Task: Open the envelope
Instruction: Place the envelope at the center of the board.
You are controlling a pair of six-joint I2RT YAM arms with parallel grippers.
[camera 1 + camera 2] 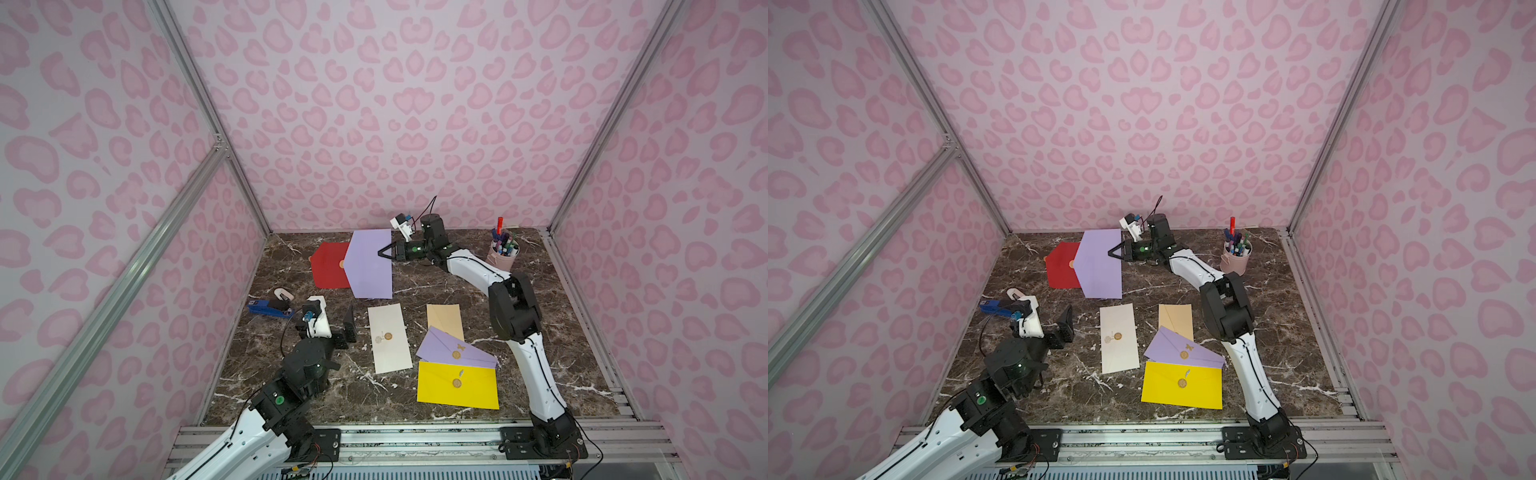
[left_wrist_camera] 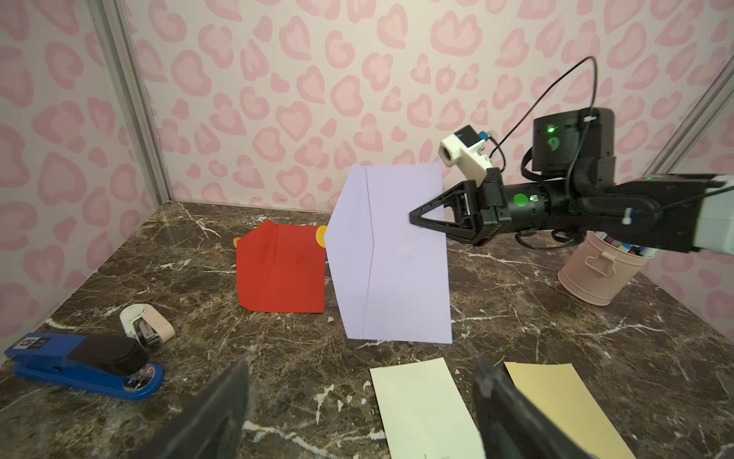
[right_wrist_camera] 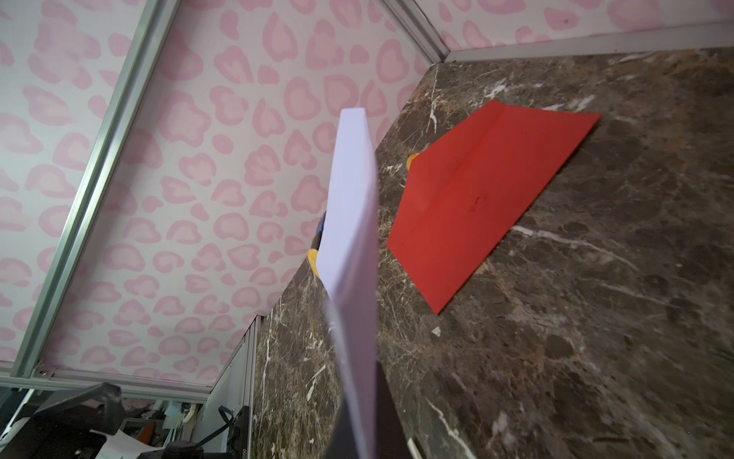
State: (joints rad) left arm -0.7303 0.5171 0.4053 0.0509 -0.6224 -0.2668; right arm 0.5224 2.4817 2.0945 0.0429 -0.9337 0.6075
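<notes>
Lavender envelope hangs off the table near the back wall, pinched toward the back end of its long edge by the right gripper, whose fingers are closed tight on the paper. In the left wrist view the lavender envelope stands nearly on edge. Its pointed flap is folded out flat, away from the grip, with an orange seal at the tip. We judge the flap already open, so the step in hand is carrying the envelope to a resting place.

Next we need to lower it flat and let go, most likely beside the red envelope, which lies with its flap out too. From above, the held sheet overlaps the red one's near side, so we should shift clear before setting down. We cannot tell whether its low edge touches the marble.

The pen cup stands close behind the right wrist, limiting any backward swing. Bare marble lies in front, before the cream envelope. The left gripper, fingers wide and empty, waits near the stapler, well apart.
</notes>
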